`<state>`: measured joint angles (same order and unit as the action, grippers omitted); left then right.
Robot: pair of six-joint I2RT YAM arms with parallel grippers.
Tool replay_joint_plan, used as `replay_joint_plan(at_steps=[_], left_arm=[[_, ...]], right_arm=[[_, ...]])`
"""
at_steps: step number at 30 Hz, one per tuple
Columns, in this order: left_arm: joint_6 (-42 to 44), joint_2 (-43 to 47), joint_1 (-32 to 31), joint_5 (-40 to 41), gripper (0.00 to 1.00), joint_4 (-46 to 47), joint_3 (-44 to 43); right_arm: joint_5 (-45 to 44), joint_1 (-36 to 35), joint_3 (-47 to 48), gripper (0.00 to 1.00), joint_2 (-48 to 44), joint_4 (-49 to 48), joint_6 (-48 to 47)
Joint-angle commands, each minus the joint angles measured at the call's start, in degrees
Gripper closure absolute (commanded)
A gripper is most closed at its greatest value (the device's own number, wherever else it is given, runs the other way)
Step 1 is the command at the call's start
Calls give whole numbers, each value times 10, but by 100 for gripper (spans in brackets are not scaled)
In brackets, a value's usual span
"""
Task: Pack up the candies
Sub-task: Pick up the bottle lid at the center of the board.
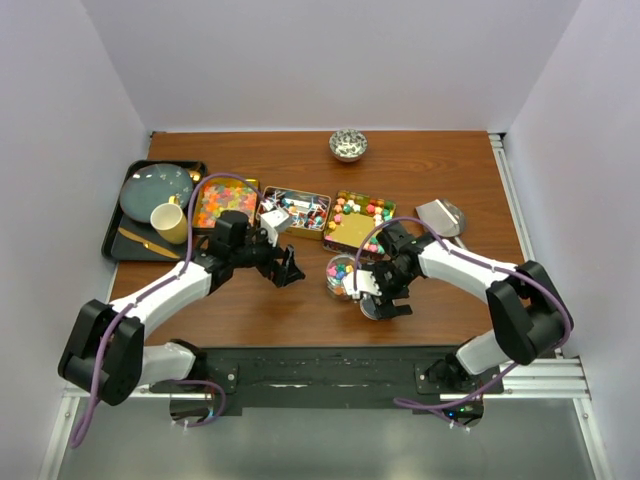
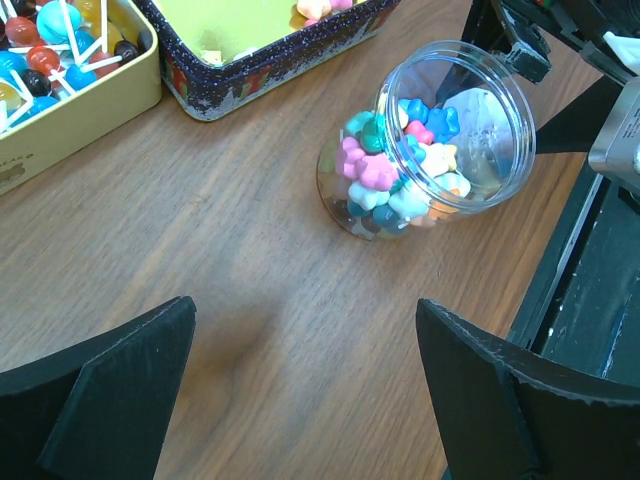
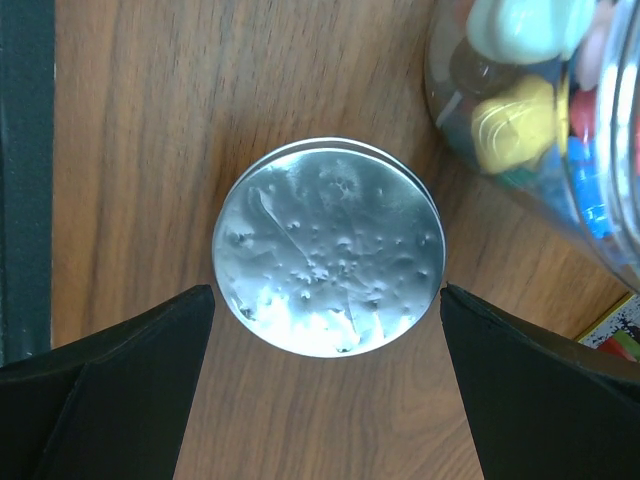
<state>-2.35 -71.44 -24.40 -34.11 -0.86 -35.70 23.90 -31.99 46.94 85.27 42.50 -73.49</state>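
A clear jar (image 1: 340,275) part-filled with pink, blue, green and yellow candies (image 2: 392,178) stands open near the table's front middle; it shows in the left wrist view (image 2: 440,130) and at the right wrist view's top right (image 3: 540,110). Its round silver lid (image 3: 328,245) lies flat on the wood just right of the jar (image 1: 374,308). My right gripper (image 3: 325,295) is open, its fingers on either side of the lid's near edge, over the lid (image 1: 385,300). My left gripper (image 1: 288,270) is open and empty over bare wood (image 2: 305,345), left of the jar.
Three open tins stand behind the jar: orange-yellow gummies (image 1: 222,202), red, blue and dark lollipops on white sticks (image 1: 295,210), and small shaped candies in mixed colours. A black tray (image 1: 115,235) with a plate and a yellow cup is at the left. A small bowl (image 1: 348,145) is at the back, a metal scoop (image 1: 440,215) at the right.
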Motion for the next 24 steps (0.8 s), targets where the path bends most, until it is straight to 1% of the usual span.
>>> replay_joint_plan(at_steps=[1,4,7,12,13,14,16,17,20,22,23,24], left_arm=[[2,12,6,-15,4,32,10],[0,7,6,-16,4,37,10],[-3,1,6,-16,4,43,9],[3,-5,6,-22,5,46,12],[4,-5,6,-23,6,46,12],[4,-7,6,-27,6,51,16],[7,-7,4,-31,6,59,28],[9,-8,-2,-30,6,70,34],[1,-16,-21,-35,6,103,49],[-6,-12,-41,-31,6,140,69],[-1,-12,-70,-19,5,167,73],[17,-16,-87,-5,5,172,74]], right_arm=[[6,-5,16,1,3,-1,-22],[2,-13,5,1,0,-7,-17],[-6,-25,-15,1,-7,-51,2],[-3,-28,-23,1,0,-62,24],[-6,-29,-26,3,0,-63,25],[-10,-29,-29,10,-4,-63,27],[-18,-29,-32,17,-8,-59,42],[-19,-29,-31,24,-14,-55,53],[-21,-17,-10,28,-32,-26,99],[-11,-4,23,28,-43,10,136],[-5,14,35,28,-48,26,142],[3,24,59,28,-60,40,148]])
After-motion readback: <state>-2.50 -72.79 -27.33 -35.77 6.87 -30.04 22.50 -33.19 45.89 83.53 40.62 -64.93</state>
